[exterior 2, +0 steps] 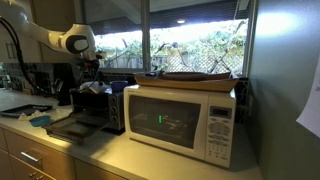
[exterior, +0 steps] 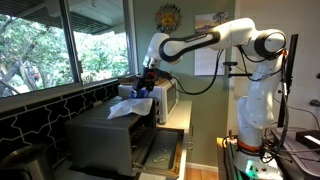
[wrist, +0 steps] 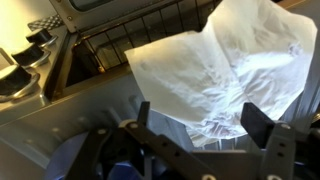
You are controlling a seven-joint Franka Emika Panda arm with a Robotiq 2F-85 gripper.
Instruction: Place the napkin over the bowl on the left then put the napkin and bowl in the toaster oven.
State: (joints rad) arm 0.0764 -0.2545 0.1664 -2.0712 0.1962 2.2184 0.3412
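One crumpled white paper napkin [wrist: 225, 70] was about all I could see of the job in the wrist view. It was spread out right under the black Robotiq gripper [wrist: 205, 130], with the wire bars of the dark toaster oven [exterior 2: 100, 108] behind it. Jaws were wide apart, one either side of the napkin's near edge, not clamped on anything.

In an exterior view the napkin [exterior: 122, 108] sat up at the toaster oven, just below the gripper. My thinking for doing this bit well: come down slow and centred, and pinch paper and bowl rim together if the bowl's under there. Snag only the loose paper and it'd probably slide off on the way in.

Honestly couldn't tell if the napkin covered a bowl. There was a blue shape [wrist: 55, 160] in the bottom corner, too blurry to call.

Count: one napkin, one toaster oven, one white microwave [exterior 2: 180, 122] beside it on the worktop [exterior 2: 110, 152], bowls unknown.
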